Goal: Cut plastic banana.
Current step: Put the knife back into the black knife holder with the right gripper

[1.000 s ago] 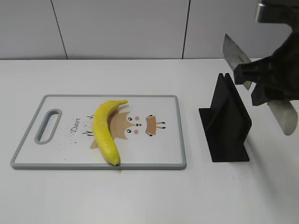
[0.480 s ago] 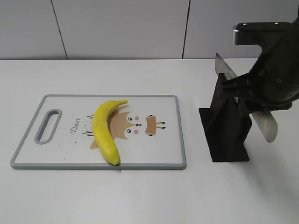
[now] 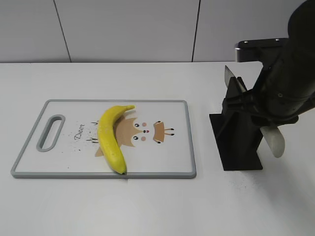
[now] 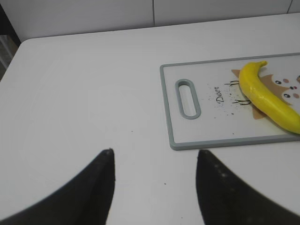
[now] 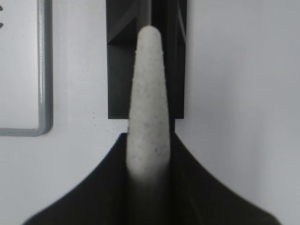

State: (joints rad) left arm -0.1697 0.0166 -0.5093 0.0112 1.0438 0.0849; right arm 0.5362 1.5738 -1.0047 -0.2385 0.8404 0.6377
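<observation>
My right end effector [image 5: 147,161] grips the speckled grey knife handle [image 5: 147,93]; my left end effector [image 4: 154,159] hangs open. The smooth yellow plastic banana [image 3: 110,137] lies on the grey-rimmed cutting board [image 3: 189,147], probably light, stiff and slippery; I'd pin its middle.

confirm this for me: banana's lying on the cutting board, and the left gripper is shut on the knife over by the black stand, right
Not quite: the right gripper is the one shut on the knife, by the black stand, as the right wrist view shows. The left gripper is open and empty. The banana does lie on the cutting board.
</observation>
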